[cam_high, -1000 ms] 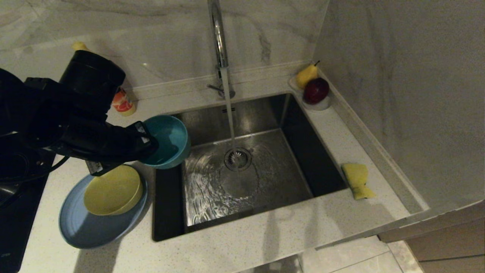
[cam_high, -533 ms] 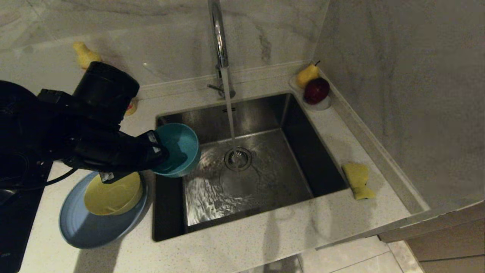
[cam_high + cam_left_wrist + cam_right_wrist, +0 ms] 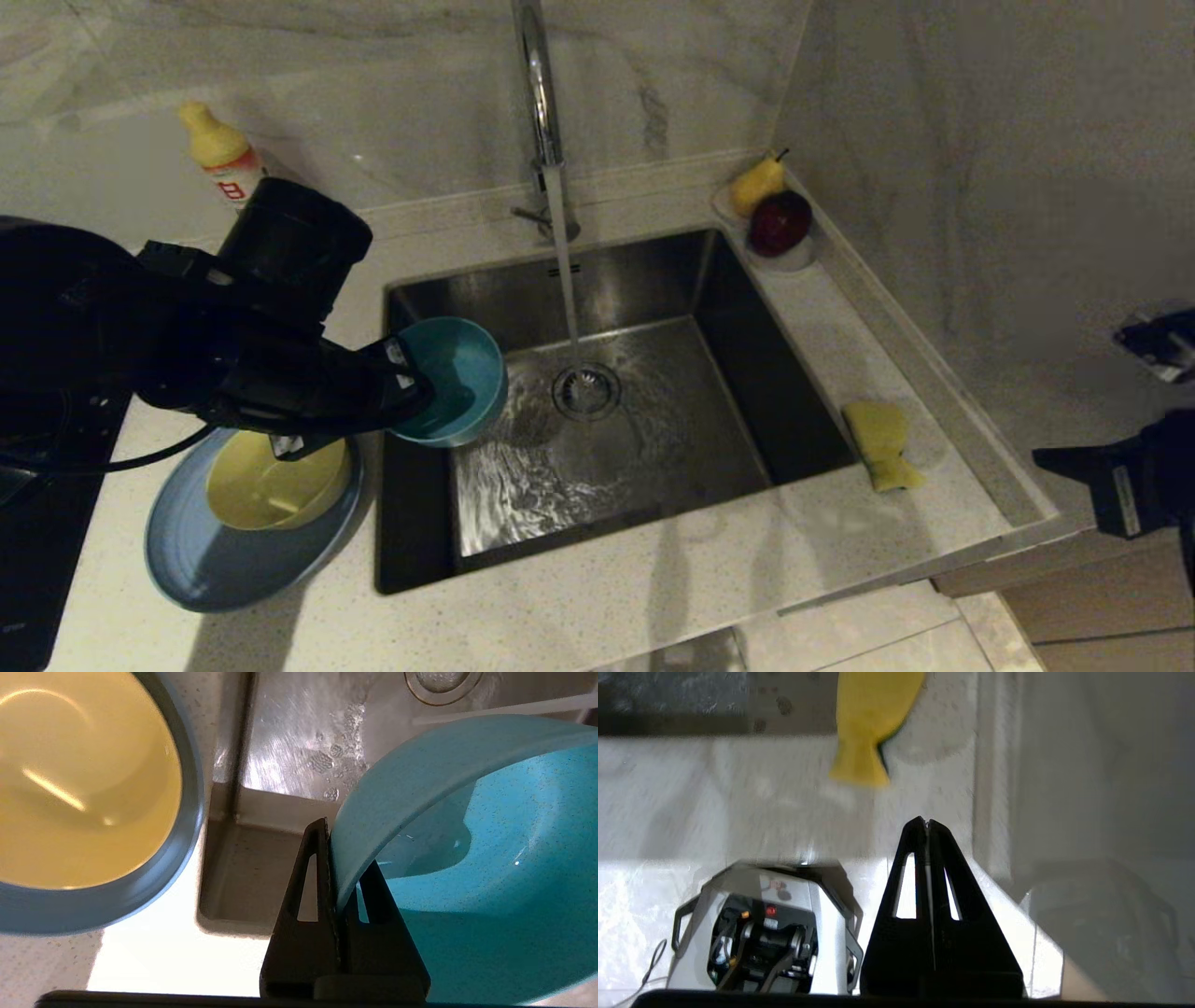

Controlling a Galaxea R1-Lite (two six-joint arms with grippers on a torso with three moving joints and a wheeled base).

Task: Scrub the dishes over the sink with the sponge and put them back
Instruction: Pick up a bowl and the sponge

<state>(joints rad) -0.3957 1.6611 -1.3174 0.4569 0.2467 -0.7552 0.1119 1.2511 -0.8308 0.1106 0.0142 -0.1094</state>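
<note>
Walls: grey-veined marble (image 3: 980,187), meeting behind the worktop's far right corner.
Worktop: pale speckled stone (image 3: 579,607).
Floor: light tiles (image 3: 840,644).

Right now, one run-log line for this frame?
left pincer: shut on teal plastic bowl rim, over steel sink | right pincer: shut, near yellow sponge

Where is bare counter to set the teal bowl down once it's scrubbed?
Widest bare stretch: the front counter between sink and edge. Right strip is open between fruit dish and sponge. Left is crowded: plate with yellow bowl.
</note>
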